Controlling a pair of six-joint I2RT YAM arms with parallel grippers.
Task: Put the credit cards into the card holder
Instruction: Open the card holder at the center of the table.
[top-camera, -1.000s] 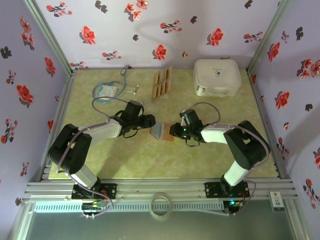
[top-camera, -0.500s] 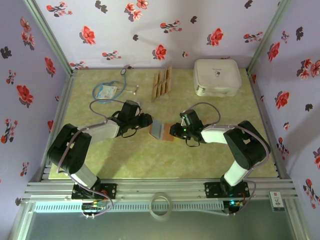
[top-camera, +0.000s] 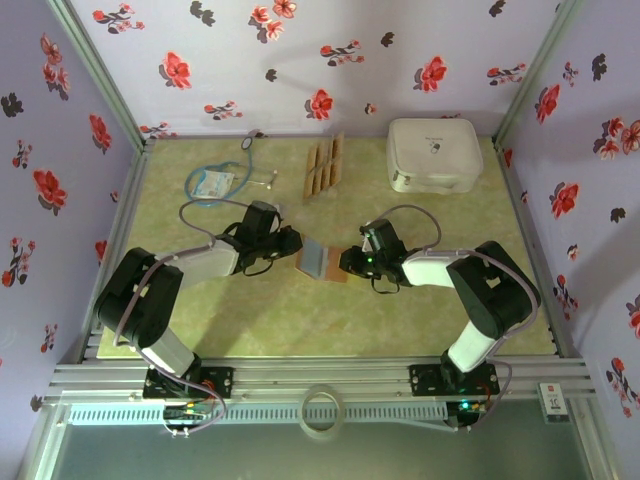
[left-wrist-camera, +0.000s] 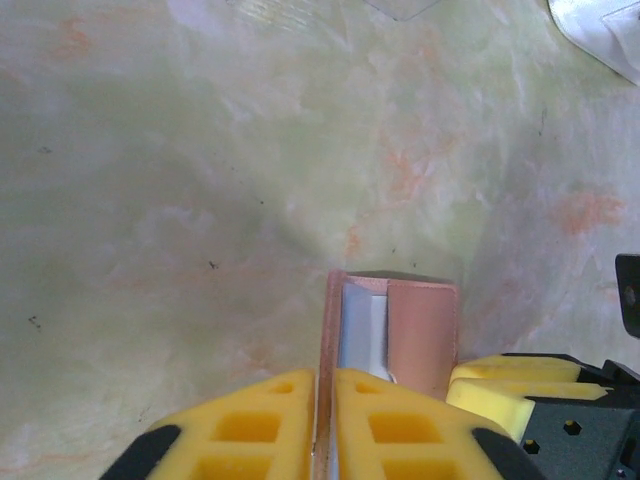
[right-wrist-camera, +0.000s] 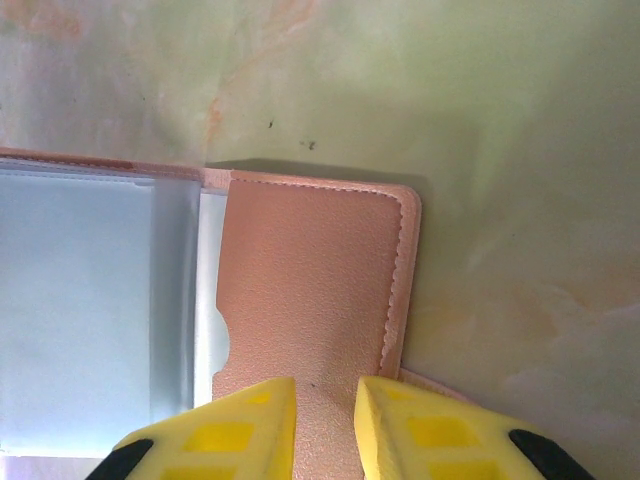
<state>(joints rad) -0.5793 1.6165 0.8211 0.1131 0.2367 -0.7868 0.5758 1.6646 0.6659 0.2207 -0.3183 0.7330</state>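
The card holder (right-wrist-camera: 310, 280) looks light and floppy, best pinched at flap edges: left gripper (left-wrist-camera: 325, 388) clamps one edge; right gripper (right-wrist-camera: 326, 395) shows near-closed jaws, hold unclear.

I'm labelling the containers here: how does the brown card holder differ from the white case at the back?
Colour: the card holder is reddish-brown with a greyish inside; the white case is plain white. Size: the card holder is much smaller than the case. State: the card holder lies open mid-table, the left gripper clamped on one flap and the right gripper at the other; the case sits closed and untouched, back right. Both are roughly rectangular.
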